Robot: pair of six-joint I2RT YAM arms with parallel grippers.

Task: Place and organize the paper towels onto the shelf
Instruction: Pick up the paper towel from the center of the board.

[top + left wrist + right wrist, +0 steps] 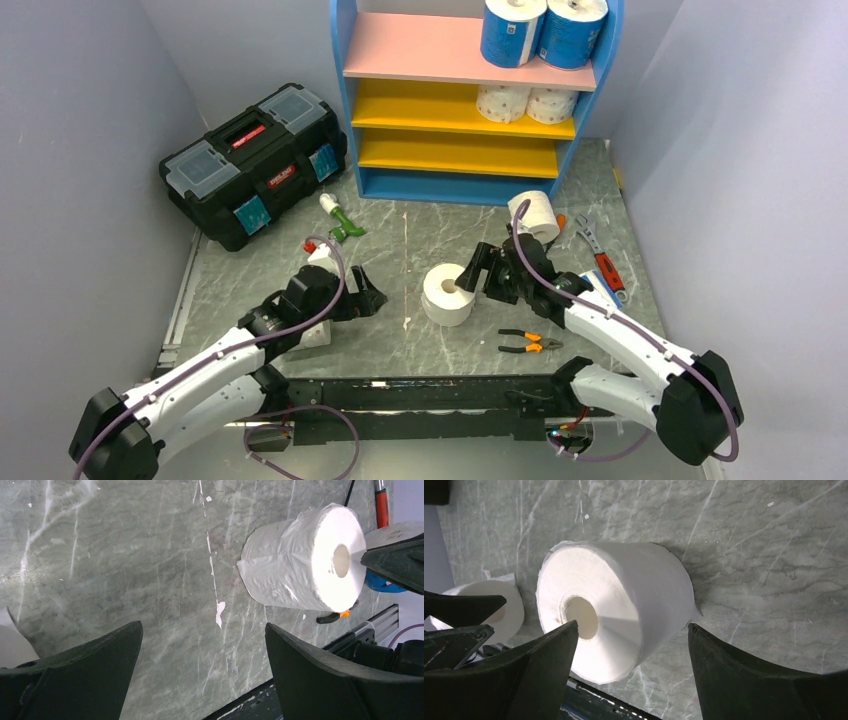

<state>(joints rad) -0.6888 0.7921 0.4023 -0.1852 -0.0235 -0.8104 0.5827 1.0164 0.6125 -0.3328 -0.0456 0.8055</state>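
A plain white paper towel roll (447, 293) stands on its end mid-table, core up. My right gripper (472, 272) is open at its right side. In the right wrist view the roll (614, 605) lies partly between the fingers, the left finger over its end face and the right one apart from it (633, 625). My left gripper (372, 298) is open and empty over bare table (204, 624), the roll (300, 560) to its right. Another white roll (535, 213) sits before the shelf (470, 185). The shelf holds two blue-wrapped rolls (513, 30) on the pink board and two white rolls (527, 102) below.
A black toolbox (255, 165) stands at the back left. Pliers (530, 342) lie near the front, with a wrench (590, 235) and a red-handled tool (610, 275) at the right. A white roll (315, 336) is partly hidden under my left arm. A green-and-white item (340, 222) lies behind it.
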